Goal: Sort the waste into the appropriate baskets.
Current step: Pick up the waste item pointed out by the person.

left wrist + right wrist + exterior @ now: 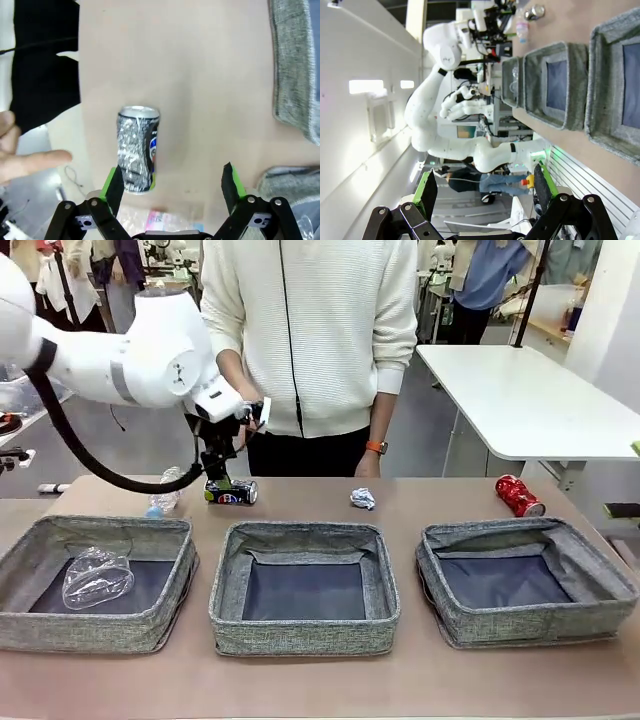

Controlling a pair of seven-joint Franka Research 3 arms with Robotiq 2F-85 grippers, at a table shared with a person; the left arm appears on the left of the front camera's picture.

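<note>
Left end effector [173, 169] hovers over dark can [138, 150].

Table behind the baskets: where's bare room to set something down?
Bare between the paper ball and the red can; a narrower gap between dark can and paper ball. Crowded left: open left gripper at the dark can, bottle beside it.

Bright, even room light on the desk [300, 685], shadows soft and faint. Front view crisp. Left wrist view: sheen glinting off the can [136, 150], hand [25, 160] soft at the edge. Right wrist view: lamps [367, 86] blown out white, straight lines bowing outward
</note>
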